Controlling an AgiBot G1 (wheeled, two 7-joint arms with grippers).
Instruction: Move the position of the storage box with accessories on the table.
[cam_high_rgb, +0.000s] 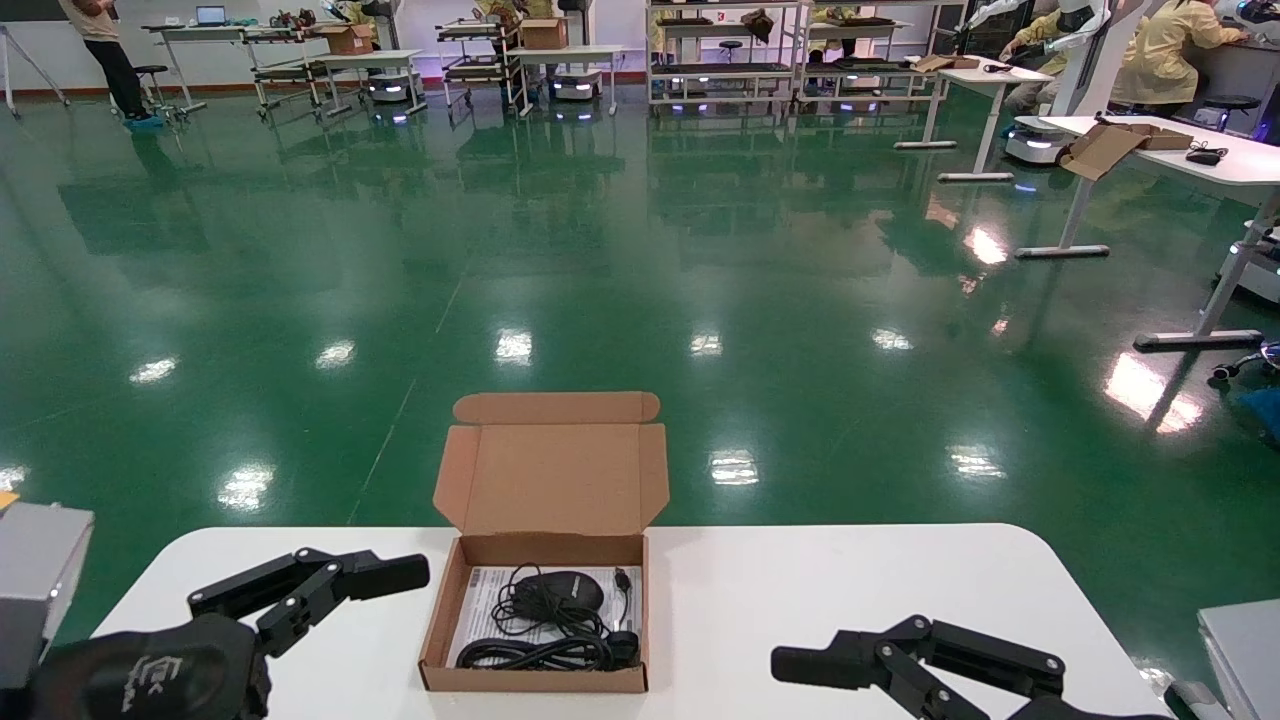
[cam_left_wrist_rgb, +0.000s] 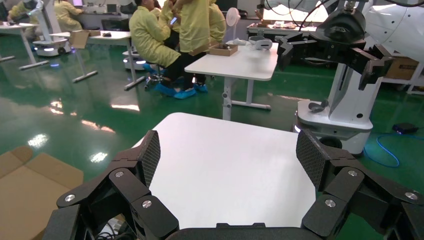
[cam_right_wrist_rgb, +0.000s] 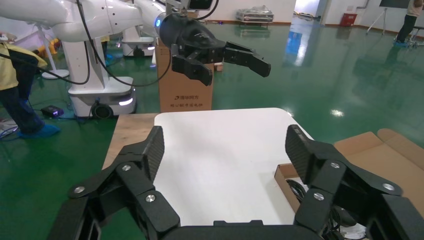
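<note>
Left gripper and right gripper flank the storage box on the surface. Both spread wide, holding nothing. Mouse inside the box.

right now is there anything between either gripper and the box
Nothing visible. The left gripper and right gripper, both open, flank the box, with only bare table between.

Storage box: matt brown cardboard. Mouse: black plastic, showing a slight sheen; cable black, rubbery. Leaflet: white printed paper. Tabletop: smooth white, reflecting softly. Left claw: matt black, pads looking textured. Floor: glossy green.
</note>
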